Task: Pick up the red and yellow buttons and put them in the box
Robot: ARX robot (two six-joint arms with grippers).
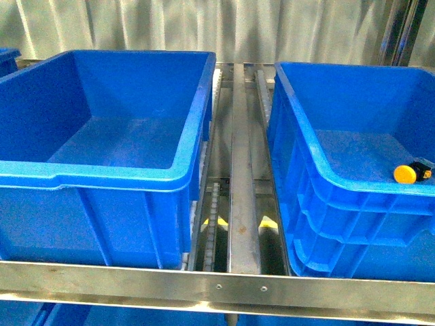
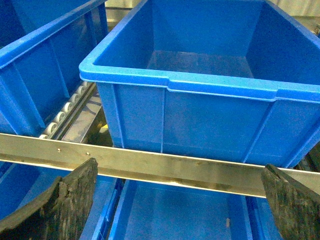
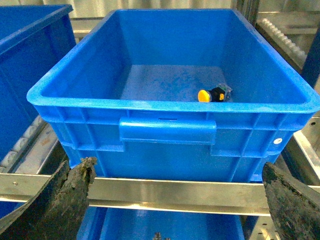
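Note:
One yellow button [image 1: 406, 174] with a dark body lies on the floor of the right blue crate [image 1: 306, 163], near its right wall. In the right wrist view the yellow button [image 3: 204, 95] lies on its side towards the far right of that crate [image 3: 167, 131]. No red button is in view. The left blue box [image 1: 122, 178] shows only bare floor. My right gripper [image 3: 177, 207] is open, low before the crate's front wall, with nothing between its fingers. Facing the left box [image 2: 200, 85], my left gripper [image 2: 180, 210] is also open and holds nothing. Neither arm appears in the front view.
A steel rail [image 1: 217, 282] runs across the front below both crates. Roller tracks and a metal beam [image 1: 239, 170] fill the gap between them. More blue crates [image 2: 175, 215] sit on the level below, and another blue crate [image 2: 35, 75] stands beside the left box.

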